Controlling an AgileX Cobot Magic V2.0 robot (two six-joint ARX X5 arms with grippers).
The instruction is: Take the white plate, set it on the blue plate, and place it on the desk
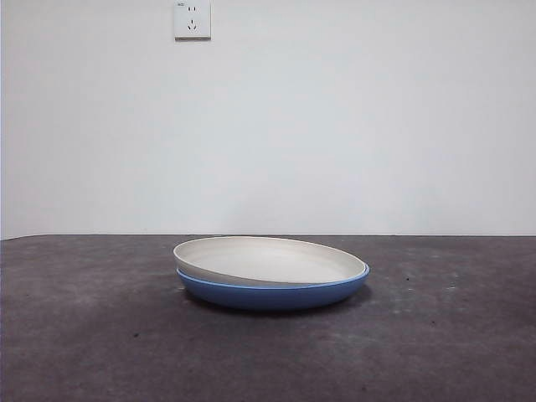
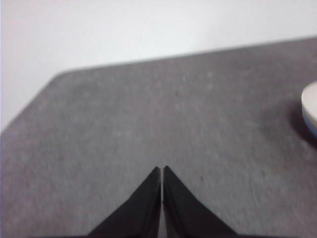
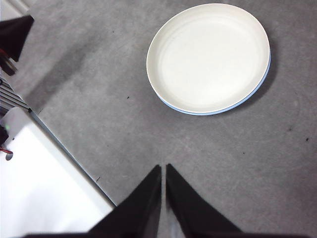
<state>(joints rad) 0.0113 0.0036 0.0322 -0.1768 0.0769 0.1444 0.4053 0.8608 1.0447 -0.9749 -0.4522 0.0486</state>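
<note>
The white plate point(image 1: 266, 260) lies nested on the blue plate point(image 1: 276, 295) in the middle of the desk point(image 1: 84, 335), slightly tilted. From the right wrist view the white plate point(image 3: 209, 57) covers nearly all of the blue plate point(image 3: 247, 101), which shows only as a thin rim. My right gripper point(image 3: 163, 167) hangs shut well above the desk, some way off from the plates, holding nothing. My left gripper point(image 2: 162, 169) is shut over bare desk point(image 2: 148, 124); only the edges of the two plates show at the side of that view. Neither gripper appears in the front view.
A white wall with a power socket point(image 1: 192, 20) stands behind the desk. In the right wrist view a white block point(image 3: 34, 183) runs along the desk's edge, with dark equipment point(image 3: 12, 37) at one corner.
</note>
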